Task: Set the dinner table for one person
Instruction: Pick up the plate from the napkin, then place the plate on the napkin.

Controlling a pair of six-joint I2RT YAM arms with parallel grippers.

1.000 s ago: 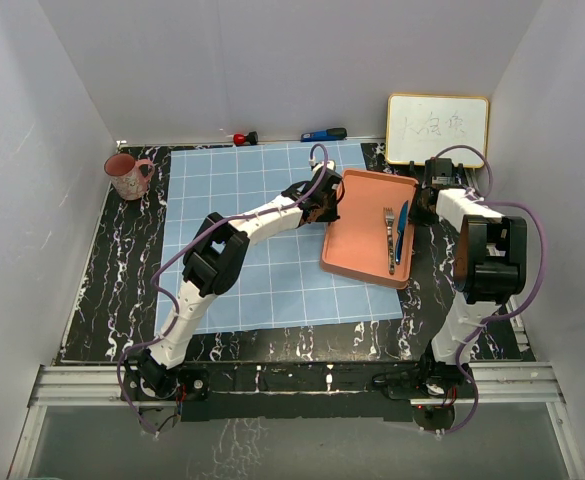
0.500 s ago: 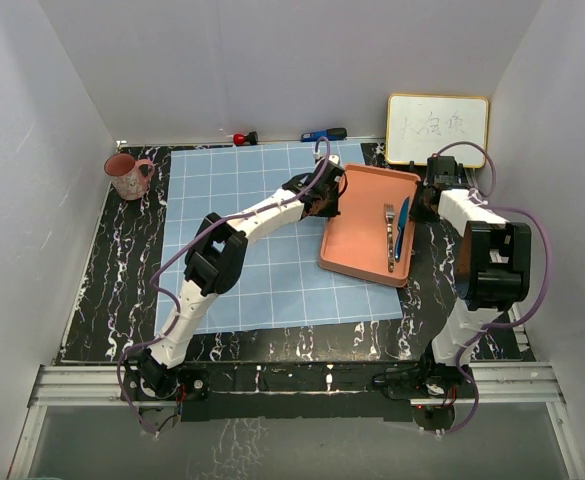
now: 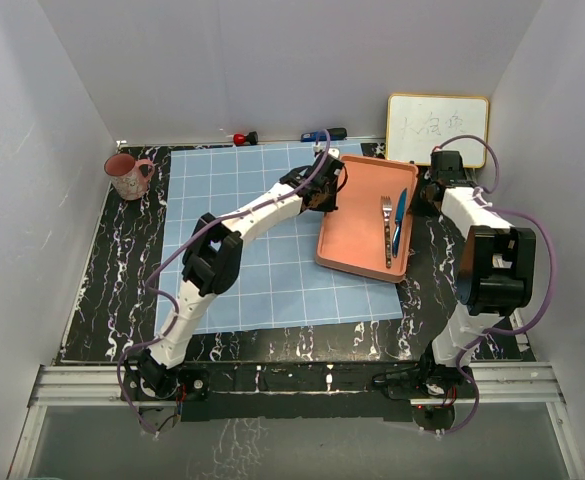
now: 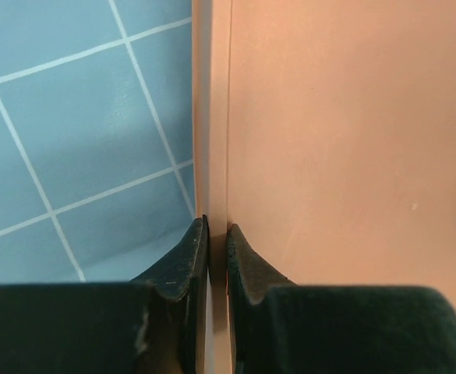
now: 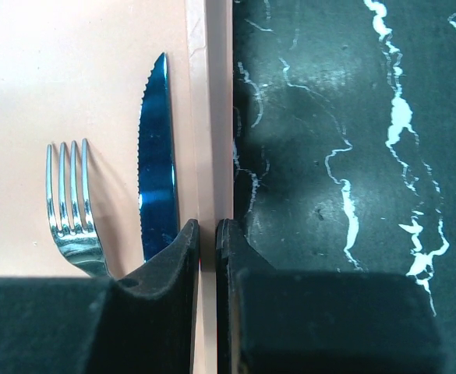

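Observation:
The black marble-veined dinner table (image 3: 122, 280) carries a light-blue gridded cloth (image 3: 242, 230). An orange tray (image 3: 352, 215) hangs over the cloth's right edge, held between both arms. My left gripper (image 3: 327, 195) is shut on the tray's left rim (image 4: 212, 156). My right gripper (image 3: 422, 195) is shut on the tray's right rim (image 5: 208, 117). A silver fork (image 3: 387, 230) and a blue knife (image 3: 399, 220) lie in the tray's right half; the right wrist view shows the fork tines (image 5: 65, 195) and the blade (image 5: 156, 171).
A pink mug (image 3: 127, 175) stands at the table's back left corner. A red-tipped tool (image 3: 244, 137) and a blue-handled tool (image 3: 324, 134) lie along the back wall. A whiteboard (image 3: 437, 128) leans at the back right.
Both arms have lifted the tray a little. The fork and knife rode along in it.

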